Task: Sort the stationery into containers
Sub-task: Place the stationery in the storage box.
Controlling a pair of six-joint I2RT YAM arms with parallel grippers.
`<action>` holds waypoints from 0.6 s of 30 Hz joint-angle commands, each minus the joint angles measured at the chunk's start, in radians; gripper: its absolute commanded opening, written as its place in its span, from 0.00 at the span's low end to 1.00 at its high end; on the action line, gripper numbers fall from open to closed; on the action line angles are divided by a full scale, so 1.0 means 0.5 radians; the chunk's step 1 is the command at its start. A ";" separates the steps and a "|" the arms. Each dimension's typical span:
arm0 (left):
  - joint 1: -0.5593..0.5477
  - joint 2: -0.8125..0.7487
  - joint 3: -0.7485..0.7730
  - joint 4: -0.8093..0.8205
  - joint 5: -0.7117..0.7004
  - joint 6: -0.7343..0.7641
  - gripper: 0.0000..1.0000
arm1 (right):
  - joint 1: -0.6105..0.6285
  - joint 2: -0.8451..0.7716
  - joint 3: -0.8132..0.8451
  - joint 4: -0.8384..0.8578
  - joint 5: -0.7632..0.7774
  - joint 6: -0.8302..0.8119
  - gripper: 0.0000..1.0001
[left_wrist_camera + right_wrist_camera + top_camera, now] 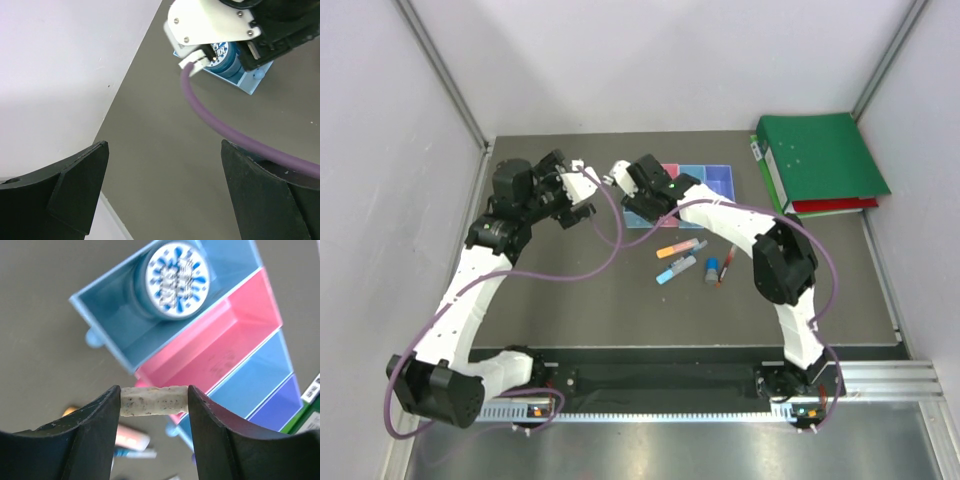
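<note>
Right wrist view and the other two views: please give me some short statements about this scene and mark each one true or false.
1. The right end effector grips the tan eraser. True.
2. The round blue disc lies in the pink bin. False: it lies in the blue bin.
3. The left end effector holds a pen. False: it is open and empty.
4. The orange highlighter lies on the table, outside the bins. True.

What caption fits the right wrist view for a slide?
Right claw holds tan eraser by the pink bin; round blue disc sits in the blue bin.
</note>
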 commanded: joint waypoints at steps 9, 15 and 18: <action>-0.015 -0.108 -0.041 0.135 0.030 -0.081 0.99 | -0.033 0.317 0.464 0.365 0.122 -0.106 0.54; -0.015 -0.108 -0.047 0.135 0.024 -0.081 0.99 | -0.066 0.461 0.550 0.577 0.208 -0.158 0.54; -0.015 -0.114 -0.047 0.138 0.018 -0.084 0.99 | -0.091 0.544 0.593 0.666 0.236 -0.167 0.54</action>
